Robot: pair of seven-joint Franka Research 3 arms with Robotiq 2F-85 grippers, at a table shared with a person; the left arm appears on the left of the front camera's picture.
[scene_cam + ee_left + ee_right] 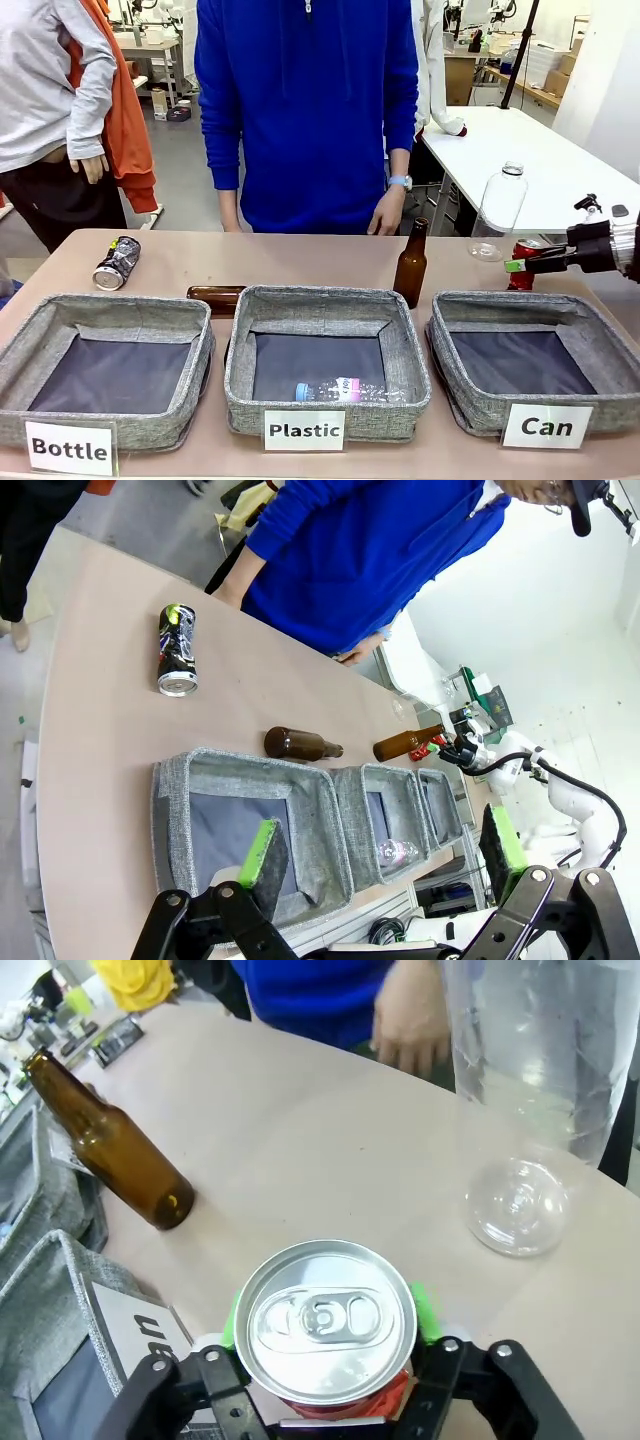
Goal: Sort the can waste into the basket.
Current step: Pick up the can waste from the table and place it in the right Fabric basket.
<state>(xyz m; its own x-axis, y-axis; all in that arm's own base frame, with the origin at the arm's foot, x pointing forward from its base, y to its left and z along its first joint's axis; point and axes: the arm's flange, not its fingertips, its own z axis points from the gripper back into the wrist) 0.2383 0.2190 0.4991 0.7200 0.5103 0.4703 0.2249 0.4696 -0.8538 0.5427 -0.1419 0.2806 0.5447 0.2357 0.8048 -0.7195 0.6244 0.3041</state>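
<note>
Right wrist view is showing the right tool (330, 1312) clamping the red can (325, 1290) by its sides; thin metal is likely feeling light, slippery and dent-prone, so a gentle mid-wall hold is suiting it; basket (60, 1270) is sitting just beside; brown bottle (110, 1150) and clear bottle (520, 1200) are flanking, leaving room upward; left tool (380, 845) is gaping; dark can (116, 262) is lying far-left on the bench (300, 260).

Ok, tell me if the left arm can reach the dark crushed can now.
Probably yes: the left gripper hangs open off to the side of the Bottle basket, and the dark crushed can lies on bare table beyond it.
</note>
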